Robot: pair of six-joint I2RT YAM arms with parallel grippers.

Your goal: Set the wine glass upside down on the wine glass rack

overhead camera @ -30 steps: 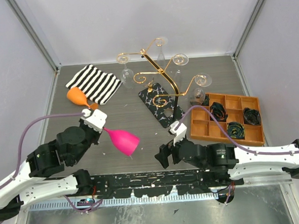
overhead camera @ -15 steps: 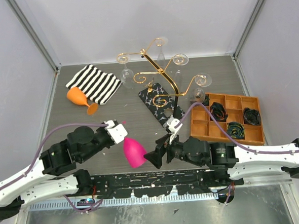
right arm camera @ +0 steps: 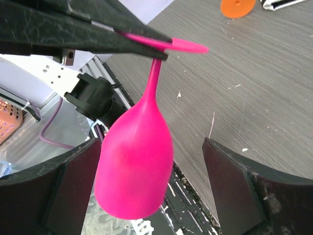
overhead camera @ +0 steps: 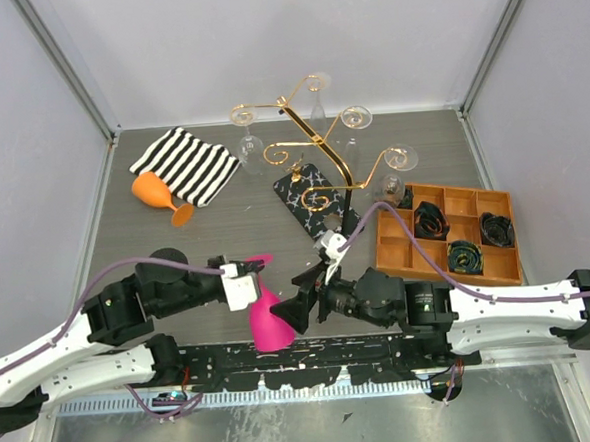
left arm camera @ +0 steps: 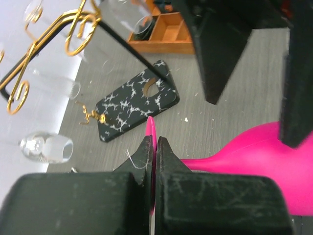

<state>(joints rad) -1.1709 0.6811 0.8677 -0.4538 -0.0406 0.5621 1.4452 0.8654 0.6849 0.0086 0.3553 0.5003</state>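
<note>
My left gripper is shut on the flat foot of the pink wine glass and holds it above the table's near edge, bowl hanging down. In the left wrist view the jaws pinch the thin pink foot, and the bowl lies to the right. My right gripper is open, one finger on each side of the bowl. The wine glass rack, gold wire on a black marbled base, stands behind at the centre. It also shows in the left wrist view.
Clear glasses hang on the rack's arms. An orange glass lies beside a striped cloth at the back left. An orange compartment tray with black coils sits at the right, next to the rack base.
My left gripper has swung right and towards the near edge, turning the pink glass so that its bowl points down. My right gripper has moved left until its open fingers flank the bowl.
</note>
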